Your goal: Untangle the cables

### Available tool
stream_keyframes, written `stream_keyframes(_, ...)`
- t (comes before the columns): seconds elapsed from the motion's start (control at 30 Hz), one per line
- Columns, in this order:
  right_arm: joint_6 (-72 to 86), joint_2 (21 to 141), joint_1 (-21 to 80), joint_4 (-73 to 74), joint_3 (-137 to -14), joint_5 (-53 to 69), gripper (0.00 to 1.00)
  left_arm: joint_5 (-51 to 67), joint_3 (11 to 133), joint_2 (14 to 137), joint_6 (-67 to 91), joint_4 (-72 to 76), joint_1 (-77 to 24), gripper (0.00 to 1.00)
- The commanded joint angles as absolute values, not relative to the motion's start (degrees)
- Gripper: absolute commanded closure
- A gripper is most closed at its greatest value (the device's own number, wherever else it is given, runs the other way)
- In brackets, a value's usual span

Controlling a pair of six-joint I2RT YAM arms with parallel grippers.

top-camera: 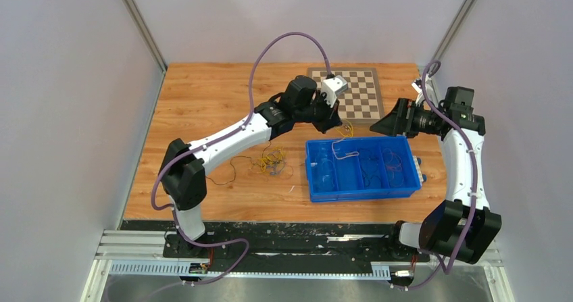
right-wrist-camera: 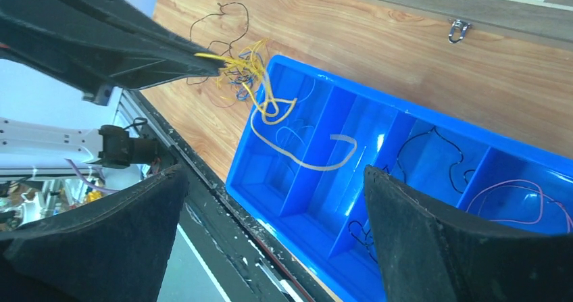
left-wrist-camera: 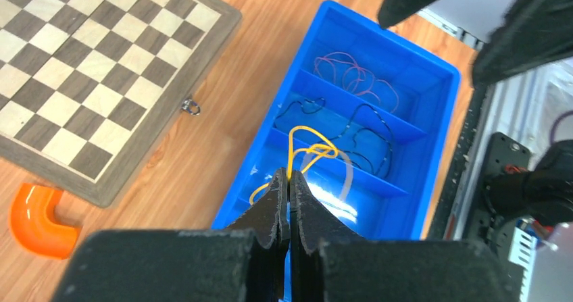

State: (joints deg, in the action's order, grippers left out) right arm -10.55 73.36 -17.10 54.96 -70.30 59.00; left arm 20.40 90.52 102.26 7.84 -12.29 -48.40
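Observation:
My left gripper [top-camera: 336, 123] is shut on a yellow cable [left-wrist-camera: 307, 146] and holds it above the left end of a blue divided bin [top-camera: 361, 195]. The cable hangs in loops from the closed tips [left-wrist-camera: 289, 178]; in the right wrist view the yellow cable [right-wrist-camera: 267, 99] hangs down over the bin, apart from a tangle of yellow, blue and black cables [top-camera: 271, 160] on the table. My right gripper [top-camera: 382, 125] is open and empty above the bin's far edge, jaws wide apart [right-wrist-camera: 270, 173]. The bin holds black cables [left-wrist-camera: 368, 136], a pinkish cable [left-wrist-camera: 355, 76] and a pale strand [right-wrist-camera: 304, 160].
A chessboard [top-camera: 351, 92] lies behind the bin. An orange pipe elbow [left-wrist-camera: 37, 217] sits next to the board. A loose black cable [top-camera: 223, 173] lies left of the tangle. The table's metal front rail [top-camera: 270, 248] runs close to the bin.

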Motion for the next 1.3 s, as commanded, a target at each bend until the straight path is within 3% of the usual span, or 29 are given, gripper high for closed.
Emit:
stream_keyframes(0.0,-10.4,73.8,-18.3,55.4,-71.2,64.0,0.0,14.8,93.9,106.0,8.0,-9.3,-49.3,1.0)
stream_keyframes(0.27,-12.9,73.2,-19.2,56.9,-71.8,64.2,0.0,6.8,90.4,110.8,6.7,-10.1,-53.8,1.0)
stream_keyframes(0.53,-13.4,73.9,-19.3,57.6,-71.2,65.5,0.0,8.4,87.5,111.1,11.2,-10.2,-55.1,0.98)
stream_keyframes(0.6,-13.4,73.9,-19.4,57.6,-71.2,65.8,0.0,9.1,87.4,111.3,11.5,-10.5,-55.6,0.87)
stream_keyframes(0.7,-13.6,73.7,-19.3,57.9,-71.3,65.9,0.0,10.5,88.3,110.8,11.0,-12.6,-55.8,0.53)
stream_keyframes(0.77,-13.8,73.5,-19.3,57.9,-71.5,66.1,0.0,10.9,88.5,108.4,10.1,-14.3,-55.7,0.39)
stream_keyframes(0.9,-13.8,74.0,-19.0,57.5,-72.5,68.2,0.0,14.9,88.4,100.1,8.7,-20.2,-54.2,0.19)
stream_keyframes(1.1,-12.8,74.4,-10.5,53.6,-72.0,63.9,0.02,31.5,77.8,83.7,1.8,-30.3,-39.6,0.17)
stream_keyframes(1.27,-11.3,75.2,6.2,47.4,-70.7,54.0,0.04,39.5,69.2,78.3,-5.5,-42.8,-25.2,0.29)
